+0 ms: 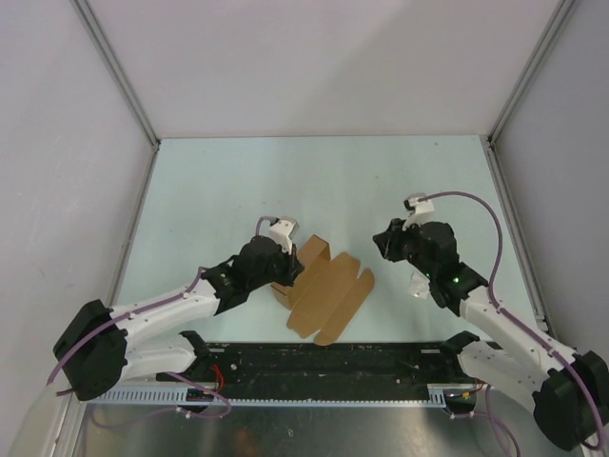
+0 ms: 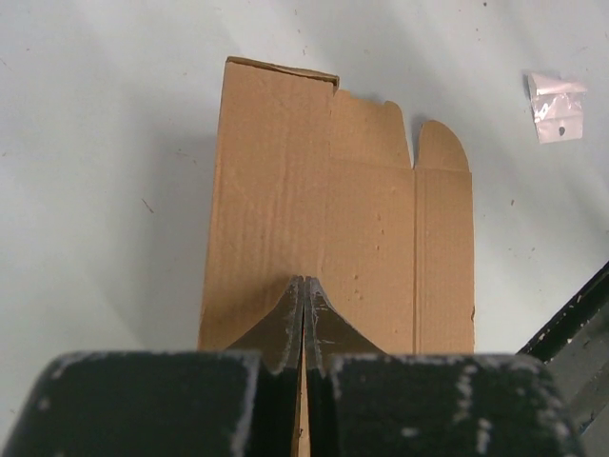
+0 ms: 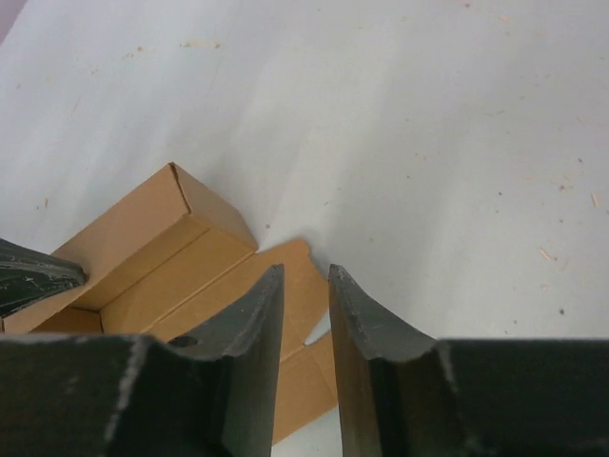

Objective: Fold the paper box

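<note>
The paper box [image 1: 328, 290] is a brown kraft die-cut sheet, partly folded, lying at the table's middle near the arms. One side panel stands up at its left. My left gripper [image 1: 288, 274] is shut on nothing, its tips close to that panel. In the left wrist view the fingertips [image 2: 304, 286] press together with nothing between them, and the box [image 2: 333, 219] stretches away with rounded flaps at its far end. My right gripper [image 1: 387, 240] hovers right of the box, open a little and empty. In the right wrist view its jaws [image 3: 306, 273] hang over a rounded flap of the box [image 3: 162, 257].
A small white scrap [image 1: 419, 284] lies on the table by the right arm, also in the left wrist view [image 2: 557, 105]. A black rail [image 1: 324, 367] runs along the near edge. White enclosure walls with metal posts [image 1: 124, 86] bound the table.
</note>
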Controlling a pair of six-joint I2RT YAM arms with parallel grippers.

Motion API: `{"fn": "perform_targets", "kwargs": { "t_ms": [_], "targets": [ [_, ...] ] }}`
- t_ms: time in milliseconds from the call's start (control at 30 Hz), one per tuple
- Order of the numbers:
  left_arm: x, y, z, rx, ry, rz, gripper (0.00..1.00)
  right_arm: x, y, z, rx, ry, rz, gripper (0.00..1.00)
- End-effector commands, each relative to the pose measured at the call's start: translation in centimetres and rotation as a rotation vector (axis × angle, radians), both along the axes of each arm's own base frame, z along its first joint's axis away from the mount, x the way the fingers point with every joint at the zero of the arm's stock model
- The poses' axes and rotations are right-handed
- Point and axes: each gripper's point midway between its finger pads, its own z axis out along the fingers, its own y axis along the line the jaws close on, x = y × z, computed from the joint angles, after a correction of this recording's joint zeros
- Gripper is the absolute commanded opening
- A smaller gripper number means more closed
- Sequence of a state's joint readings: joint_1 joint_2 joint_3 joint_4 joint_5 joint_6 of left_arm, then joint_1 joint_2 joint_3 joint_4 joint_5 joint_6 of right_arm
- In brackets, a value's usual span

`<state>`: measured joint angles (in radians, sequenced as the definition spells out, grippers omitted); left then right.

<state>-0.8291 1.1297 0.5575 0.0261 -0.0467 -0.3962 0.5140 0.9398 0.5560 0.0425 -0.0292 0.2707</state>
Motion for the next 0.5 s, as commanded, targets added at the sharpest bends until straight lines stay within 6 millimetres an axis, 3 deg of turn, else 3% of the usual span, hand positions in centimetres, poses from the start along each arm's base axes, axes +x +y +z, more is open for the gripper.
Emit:
{"fn": "perform_targets", "kwargs": {
  "t_ms": [0, 67, 133, 333, 467],
  "targets": [
    [-0.2, 0.1, -0.5, -0.007, 0.012, 0.018, 0.00, 0.5, -1.2, 2.3, 0.137, -0.061, -0.056, 0.40],
    [-0.1, 0.1, -0.6, -0.003, 0.015, 0.020, 0.00, 0.6, -1.5, 1.9, 0.142, -0.045, -0.061, 0.50],
    [-0.2, 0.1, -0.9, 0.002, 0.021, 0.016, 0.00, 0.7, -1.6, 1.6, 0.161, -0.015, -0.079, 0.54],
    [-0.2, -0.1, -0.3, -0.009, 0.008, 0.009, 0.00, 0.2, -2.1, 0.9, 0.270, 0.100, -0.180, 0.49],
    [0.2, -0.4, 1.4, -0.031, -0.028, 0.005, 0.00, -1.3, -1.7, -0.5, 0.307, 0.231, -0.190, 0.48]
  ]
}}
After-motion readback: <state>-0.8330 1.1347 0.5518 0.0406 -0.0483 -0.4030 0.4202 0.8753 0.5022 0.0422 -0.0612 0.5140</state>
